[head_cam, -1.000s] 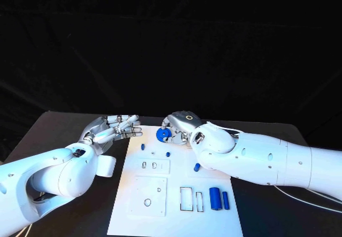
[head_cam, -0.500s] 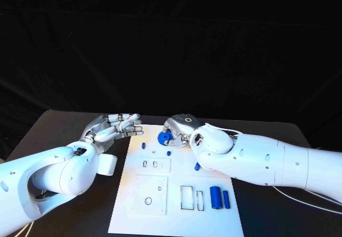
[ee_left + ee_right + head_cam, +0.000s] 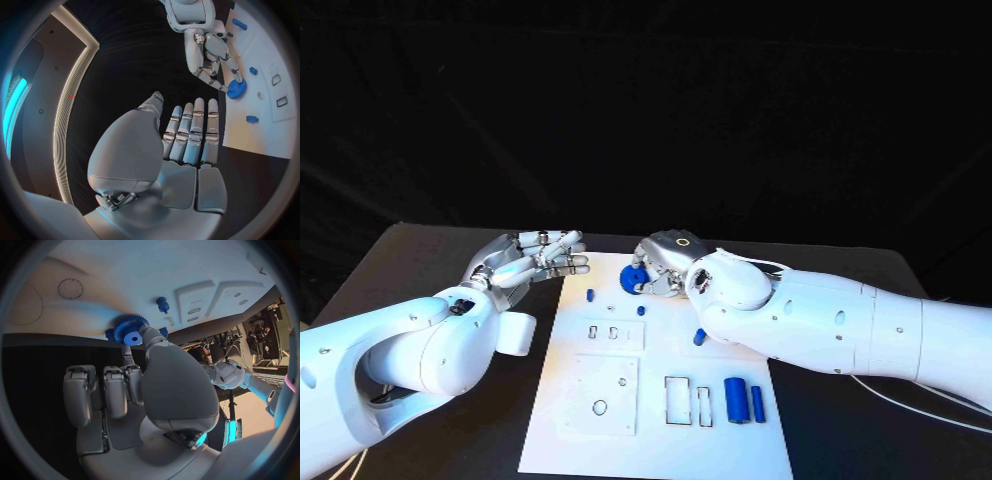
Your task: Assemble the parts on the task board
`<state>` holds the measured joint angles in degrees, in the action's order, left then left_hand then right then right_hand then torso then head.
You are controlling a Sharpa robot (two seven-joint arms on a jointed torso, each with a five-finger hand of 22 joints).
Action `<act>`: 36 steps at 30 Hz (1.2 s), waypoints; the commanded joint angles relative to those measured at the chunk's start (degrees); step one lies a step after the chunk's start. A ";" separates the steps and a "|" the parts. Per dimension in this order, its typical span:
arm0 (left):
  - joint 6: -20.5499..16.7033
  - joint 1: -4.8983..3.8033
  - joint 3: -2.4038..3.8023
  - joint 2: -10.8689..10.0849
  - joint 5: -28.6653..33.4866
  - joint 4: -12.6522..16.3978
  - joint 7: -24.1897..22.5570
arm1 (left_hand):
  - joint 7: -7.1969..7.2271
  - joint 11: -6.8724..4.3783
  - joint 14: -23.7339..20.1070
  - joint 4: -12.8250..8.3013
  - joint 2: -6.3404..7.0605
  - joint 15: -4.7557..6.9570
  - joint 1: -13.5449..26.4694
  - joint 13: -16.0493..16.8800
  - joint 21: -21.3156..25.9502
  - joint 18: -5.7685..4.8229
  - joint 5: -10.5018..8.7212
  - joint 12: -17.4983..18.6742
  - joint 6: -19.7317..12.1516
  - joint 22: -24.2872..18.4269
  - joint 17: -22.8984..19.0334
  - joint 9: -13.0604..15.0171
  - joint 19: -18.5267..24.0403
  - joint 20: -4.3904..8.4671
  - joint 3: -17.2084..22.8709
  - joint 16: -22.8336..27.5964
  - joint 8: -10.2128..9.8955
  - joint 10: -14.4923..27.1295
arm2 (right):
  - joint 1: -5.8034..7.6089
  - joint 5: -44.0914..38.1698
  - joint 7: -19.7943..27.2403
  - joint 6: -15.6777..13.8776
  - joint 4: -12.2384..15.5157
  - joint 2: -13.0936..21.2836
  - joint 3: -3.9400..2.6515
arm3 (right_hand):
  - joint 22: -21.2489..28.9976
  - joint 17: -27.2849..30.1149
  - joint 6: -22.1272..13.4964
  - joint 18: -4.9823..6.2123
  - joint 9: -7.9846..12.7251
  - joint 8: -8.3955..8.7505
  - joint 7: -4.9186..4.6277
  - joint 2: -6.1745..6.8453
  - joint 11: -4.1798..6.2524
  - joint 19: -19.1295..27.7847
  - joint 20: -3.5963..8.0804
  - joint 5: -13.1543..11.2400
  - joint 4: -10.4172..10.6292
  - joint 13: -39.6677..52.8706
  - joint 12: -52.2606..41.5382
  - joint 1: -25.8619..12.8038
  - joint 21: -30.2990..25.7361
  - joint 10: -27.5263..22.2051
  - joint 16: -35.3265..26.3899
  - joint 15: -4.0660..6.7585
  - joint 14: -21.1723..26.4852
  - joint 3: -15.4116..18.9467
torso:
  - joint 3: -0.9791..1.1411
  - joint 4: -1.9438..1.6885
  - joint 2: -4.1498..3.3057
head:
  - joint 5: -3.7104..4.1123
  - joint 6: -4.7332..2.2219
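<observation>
The white task board [image 3: 661, 440] lies in the middle of the black table. My right hand [image 3: 669, 262] hovers over the board's far end and pinches a blue gear [image 3: 635, 280] between thumb and fingertips. The right wrist view shows the gear [image 3: 130, 331] at the tips of that hand [image 3: 144, 385], just above the board [image 3: 125, 275]. My left hand [image 3: 531, 258] floats beside the board's far left corner, fingers straight and holding nothing. From the left wrist, that hand [image 3: 181, 150] faces the gear [image 3: 235, 89] and the right hand [image 3: 209, 55].
Small blue pegs [image 3: 590, 296] [image 3: 640, 311] [image 3: 698, 338] stand on the board near its far half. Two blue cylinders [image 3: 736, 400] [image 3: 757, 404] lie at its near right, beside rectangular slots [image 3: 678, 402]. A raised plate with an oval hole [image 3: 599, 408] sits at the near left.
My right hand has shifted slightly toward me and lower with the gear. The left hand has stayed in place.
</observation>
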<state>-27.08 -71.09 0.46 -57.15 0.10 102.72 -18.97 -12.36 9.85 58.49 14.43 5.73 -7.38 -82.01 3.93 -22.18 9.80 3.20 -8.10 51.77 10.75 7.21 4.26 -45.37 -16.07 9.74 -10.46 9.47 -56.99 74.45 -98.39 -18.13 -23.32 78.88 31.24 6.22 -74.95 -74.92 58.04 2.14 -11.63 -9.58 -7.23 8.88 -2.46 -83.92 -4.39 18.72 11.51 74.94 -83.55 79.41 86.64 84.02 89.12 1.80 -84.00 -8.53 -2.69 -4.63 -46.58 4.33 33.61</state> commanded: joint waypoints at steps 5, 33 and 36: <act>1.01 -0.08 0.05 0.02 0.04 0.19 -0.17 | -0.20 0.16 -0.06 -0.02 -0.13 -0.47 -0.30 -0.09 -0.28 0.53 -0.35 0.39 -0.13 0.09 0.10 -0.06 0.18 0.04 -0.26 0.23 -0.22 0.18 | -0.08 0.64 -0.02 1.74 -0.25 -0.32 0.05 | -10.44 -13.60 -2.32 -0.81 0.87 2.59 -1.00 1.41 -1.04 -2.48 -1.22 -1.14 2.47 7.48 0.52 -3.84 -0.43 0.41 0.30 -1.28 -5.65 2.61 | -0.02 0.00 0.01 | 0.08 -0.03; 0.88 -0.08 0.05 -0.11 0.04 0.18 -0.04 | -0.23 0.19 -0.11 -0.10 -0.13 -0.50 -0.37 -0.09 -0.31 0.52 -0.35 0.55 -0.18 0.10 0.10 -0.09 0.25 0.03 -0.32 0.37 -0.33 0.24 | -0.14 2.93 -1.61 4.68 -0.10 0.66 0.12 | -11.30 -14.84 -1.42 -1.01 0.43 4.73 -1.18 -1.61 -1.30 -3.07 -1.65 4.96 5.15 9.15 -1.02 -11.32 0.08 1.53 0.79 -1.60 -5.94 7.32 | 0.04 0.00 0.00 | 0.07 -0.06; 0.87 -0.08 0.05 -0.14 0.04 0.15 -0.04 | -0.24 0.20 -0.11 -0.14 -0.15 -0.51 -0.43 -0.09 -0.32 0.51 -0.35 0.61 -0.19 0.10 0.11 -0.11 0.28 0.02 -0.32 0.42 -0.38 0.26 | -0.19 2.82 -1.72 3.98 0.66 1.30 0.13 | -11.42 -14.93 -1.33 -1.04 0.40 4.72 -1.16 -1.66 -1.28 -3.17 -1.65 5.02 5.13 9.24 -1.11 -11.28 0.18 1.60 0.82 -1.59 -5.96 7.32 | 0.07 -0.01 -0.01 | 0.06 -0.03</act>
<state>-27.07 -71.09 0.46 -57.33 0.10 102.74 -18.81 -12.36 9.85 58.29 14.43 5.73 -7.58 -82.01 3.92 -22.18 9.81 3.20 -7.77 51.77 10.79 7.24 4.22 -45.37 -16.07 9.75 -10.19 9.47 -56.99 74.32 -95.40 -18.79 -19.97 79.21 32.39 6.34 -74.92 -74.91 56.54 2.14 -11.31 -4.88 -8.60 7.70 -3.45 -84.13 -5.64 23.51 16.69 74.92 -84.30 68.17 86.64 83.99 89.57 0.61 -83.82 -1.58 -2.66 -4.64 -46.56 4.40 33.52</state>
